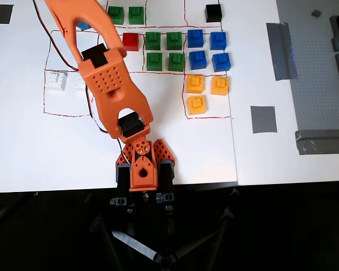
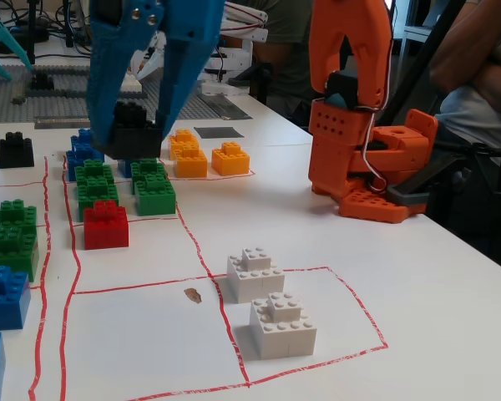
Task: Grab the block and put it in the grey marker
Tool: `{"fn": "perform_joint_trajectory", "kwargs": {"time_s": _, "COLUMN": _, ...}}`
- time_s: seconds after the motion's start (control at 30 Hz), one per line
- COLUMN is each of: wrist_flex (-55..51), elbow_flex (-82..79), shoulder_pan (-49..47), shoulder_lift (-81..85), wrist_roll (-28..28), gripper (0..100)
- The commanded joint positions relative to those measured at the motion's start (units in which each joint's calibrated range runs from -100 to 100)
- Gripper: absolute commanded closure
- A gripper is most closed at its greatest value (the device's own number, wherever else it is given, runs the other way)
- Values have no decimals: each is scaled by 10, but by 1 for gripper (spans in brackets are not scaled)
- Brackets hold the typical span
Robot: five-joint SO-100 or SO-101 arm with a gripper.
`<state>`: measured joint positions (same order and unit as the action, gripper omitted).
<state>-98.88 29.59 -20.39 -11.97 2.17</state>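
In the fixed view my blue gripper (image 2: 134,140) is shut on the black block (image 2: 132,127) and holds it up in front of the rows of blue and green bricks. A second black brick (image 2: 15,150) stands on the table at the far left; the overhead view shows it at the top (image 1: 213,12). The grey marker (image 1: 263,119) is a flat square patch right of the yellow bricks, and it shows in the fixed view behind them (image 2: 219,132). In the overhead view the orange arm (image 1: 104,79) hides the gripper and the held block.
Green (image 1: 164,51), blue (image 1: 208,49), yellow (image 1: 204,90) and red (image 1: 130,40) bricks sit in red-lined boxes. Two white bricks (image 2: 271,301) lie in a near box. Grey tape strips (image 1: 279,51) and a grey baseplate (image 1: 319,73) lie to the right. The arm base (image 1: 140,169) stands at the front edge.
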Motion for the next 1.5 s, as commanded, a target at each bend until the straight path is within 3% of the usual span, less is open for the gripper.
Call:
{"fn": "perform_joint_trajectory", "kwargs": {"time_s": 0.0, "wrist_flex": -5, "elbow_flex": -27, "shoulder_pan": 68, "shoulder_lift": 121, "wrist_roll": -21, "gripper": 100}}
{"fn": "perform_joint_trajectory", "kwargs": {"time_s": 0.57, "wrist_flex": -4, "elbow_flex": -254, "shoulder_pan": 469, "shoulder_lift": 222, "wrist_roll": -161, "gripper": 100}}
{"fn": "perform_joint_trajectory", "kwargs": {"time_s": 1.03, "wrist_flex": 45, "elbow_flex": -243, "shoulder_pan": 780, "shoulder_lift": 154, "wrist_roll": -307, "gripper": 100}}
{"fn": "perform_joint_trajectory", "kwargs": {"time_s": 1.47, "wrist_flex": 120, "elbow_flex": -150, "shoulder_pan": 943, "shoulder_lift": 32, "wrist_roll": -421, "gripper": 100}}
